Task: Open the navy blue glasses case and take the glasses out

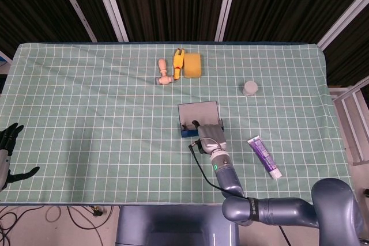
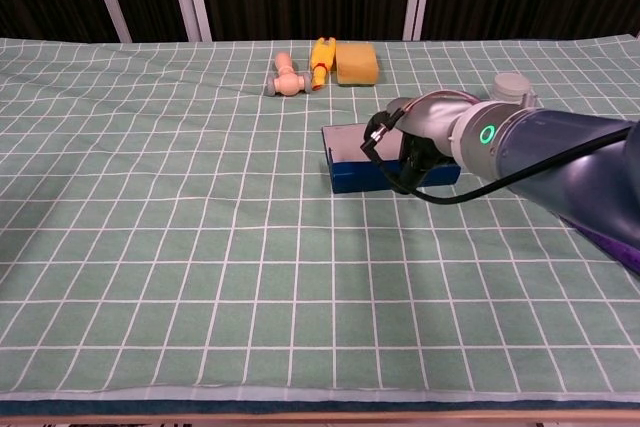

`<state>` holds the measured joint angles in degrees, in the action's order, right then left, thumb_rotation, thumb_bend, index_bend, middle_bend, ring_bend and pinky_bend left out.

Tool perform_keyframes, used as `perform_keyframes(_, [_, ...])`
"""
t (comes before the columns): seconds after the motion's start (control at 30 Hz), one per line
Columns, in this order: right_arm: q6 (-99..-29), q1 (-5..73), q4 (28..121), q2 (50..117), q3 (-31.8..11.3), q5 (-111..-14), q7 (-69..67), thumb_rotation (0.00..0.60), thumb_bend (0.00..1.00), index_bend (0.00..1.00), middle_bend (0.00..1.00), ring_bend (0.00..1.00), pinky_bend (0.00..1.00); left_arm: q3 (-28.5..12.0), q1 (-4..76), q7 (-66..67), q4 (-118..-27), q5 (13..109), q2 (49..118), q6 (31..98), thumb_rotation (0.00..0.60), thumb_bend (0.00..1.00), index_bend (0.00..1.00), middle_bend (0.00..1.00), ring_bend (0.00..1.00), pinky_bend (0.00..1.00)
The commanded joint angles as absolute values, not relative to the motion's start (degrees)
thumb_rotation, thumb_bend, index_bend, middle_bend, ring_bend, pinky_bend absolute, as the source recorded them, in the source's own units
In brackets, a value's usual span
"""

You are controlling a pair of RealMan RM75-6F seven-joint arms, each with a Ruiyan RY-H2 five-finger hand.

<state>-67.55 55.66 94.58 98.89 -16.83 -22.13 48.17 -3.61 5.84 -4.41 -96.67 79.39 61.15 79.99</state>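
The navy blue glasses case (image 1: 198, 114) lies a little right of the table's middle, with a flat grey top and a navy front side (image 2: 358, 177). No glasses show. My right hand (image 1: 211, 137) sits at the case's near right corner, low over the cloth. In the chest view this right hand (image 2: 415, 154) covers the right part of the case's front, dark fingers curled against it. Whether they hold the case I cannot tell. My left hand (image 1: 8, 152) hangs at the far left edge, fingers apart, holding nothing.
At the back stand a pinkish wooden toy (image 1: 164, 73), a yellow-orange tool (image 1: 179, 63) and a yellow sponge (image 1: 193, 65). A small white jar (image 1: 249, 88) sits right of the case. A purple tube (image 1: 264, 156) lies near the front right. Green checked cloth (image 1: 86, 113) covers the table.
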Motion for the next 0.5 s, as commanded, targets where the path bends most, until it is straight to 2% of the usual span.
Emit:
perform_keyframes(0.03, [-67.3, 55.9, 94.0, 99.7, -16.5, -22.3, 47.9, 0.600, 0.56, 0.18, 0.84, 0.93, 0.91, -3.6, 5.9, -4.5, -96.7, 79.3, 61.1, 79.8, 0.600, 0.00, 0.00, 0.00, 0.00, 0.00])
perform_keyframes(0.5, [-67.3, 56.2, 95.0, 101.4, -14.7, -21.8, 48.4, 0.600, 0.56, 0.18, 0.84, 0.93, 0.91, -3.7, 5.9, -4.4, -96.8, 79.0, 61.1, 79.8, 0.600, 0.00, 0.00, 0.00, 0.00, 0.00])
